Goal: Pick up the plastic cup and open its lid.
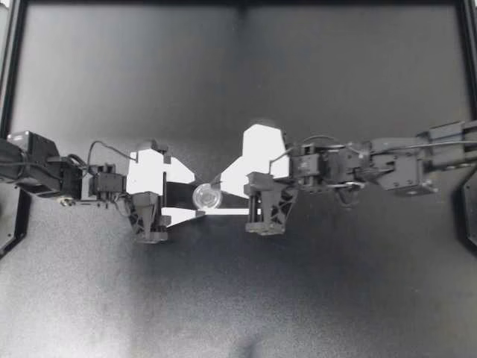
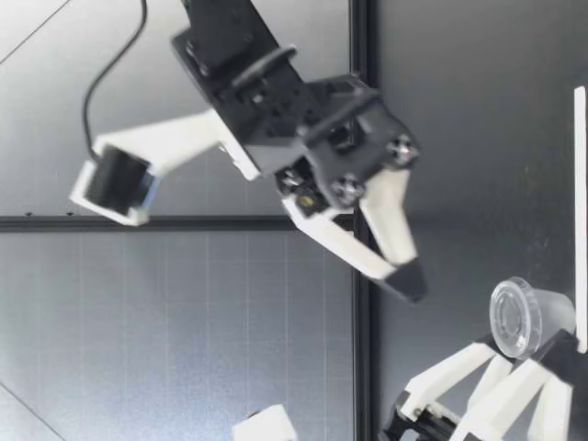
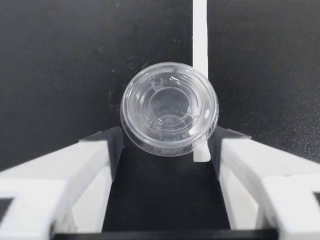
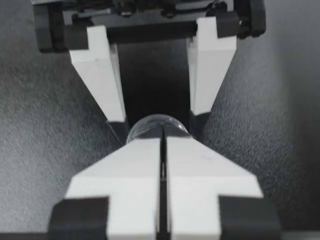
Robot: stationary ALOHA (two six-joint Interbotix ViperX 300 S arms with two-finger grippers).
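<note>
Left gripper is closing around the clear plastic cup near the table, so the grasp is still under way, while its lid is not yet removed and the right gripper, drawn fully together, is held just above.

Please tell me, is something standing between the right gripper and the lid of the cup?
Nothing visible does. My left gripper is closing around the sides of the plastic cup, leaving the lid uncovered. My right gripper, shut, hangs just above the lid with only air between.
</note>
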